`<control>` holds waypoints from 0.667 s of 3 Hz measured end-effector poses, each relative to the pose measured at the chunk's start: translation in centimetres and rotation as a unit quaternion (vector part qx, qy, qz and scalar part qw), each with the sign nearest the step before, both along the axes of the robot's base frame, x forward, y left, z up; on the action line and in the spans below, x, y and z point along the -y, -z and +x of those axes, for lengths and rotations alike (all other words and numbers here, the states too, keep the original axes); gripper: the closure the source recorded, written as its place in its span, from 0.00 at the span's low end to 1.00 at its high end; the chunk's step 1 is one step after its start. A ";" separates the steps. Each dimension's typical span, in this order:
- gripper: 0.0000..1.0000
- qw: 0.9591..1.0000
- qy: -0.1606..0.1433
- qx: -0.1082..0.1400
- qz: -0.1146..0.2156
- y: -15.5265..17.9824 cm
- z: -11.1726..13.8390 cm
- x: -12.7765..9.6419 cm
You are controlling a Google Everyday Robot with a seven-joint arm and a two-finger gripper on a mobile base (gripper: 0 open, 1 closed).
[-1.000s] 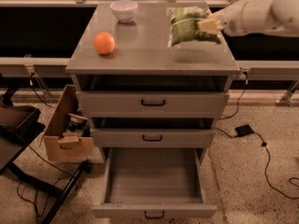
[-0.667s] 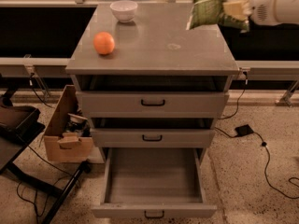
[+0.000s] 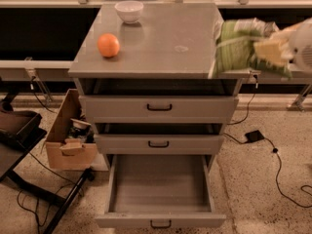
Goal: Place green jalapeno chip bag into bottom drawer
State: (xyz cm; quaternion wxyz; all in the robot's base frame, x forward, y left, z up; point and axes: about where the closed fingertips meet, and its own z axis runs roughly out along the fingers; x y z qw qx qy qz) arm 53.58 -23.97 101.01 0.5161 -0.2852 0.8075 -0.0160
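The green jalapeno chip bag (image 3: 236,50) hangs in the air at the right edge of the grey cabinet top (image 3: 165,43), well above it. My gripper (image 3: 267,50) comes in from the right and is shut on the bag's right side. The bag looks blurred. The bottom drawer (image 3: 160,189) is pulled wide open below, its grey interior showing nothing inside. The two upper drawers (image 3: 159,108) are pushed in.
An orange (image 3: 108,45) and a white bowl (image 3: 129,11) sit on the cabinet top at the left and back. A cardboard box (image 3: 68,135) stands on the floor left of the cabinet. Cables and a black adapter (image 3: 254,136) lie on the floor at the right.
The gripper with the bag rose a little and swung to the right, past the top's right edge. The camera view has not changed.
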 end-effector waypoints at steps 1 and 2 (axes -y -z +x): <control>1.00 0.995 -0.011 -0.102 0.016 8.9 -4.0 0.3; 1.00 0.990 -0.032 -0.131 0.043 14.6 -3.1 1.8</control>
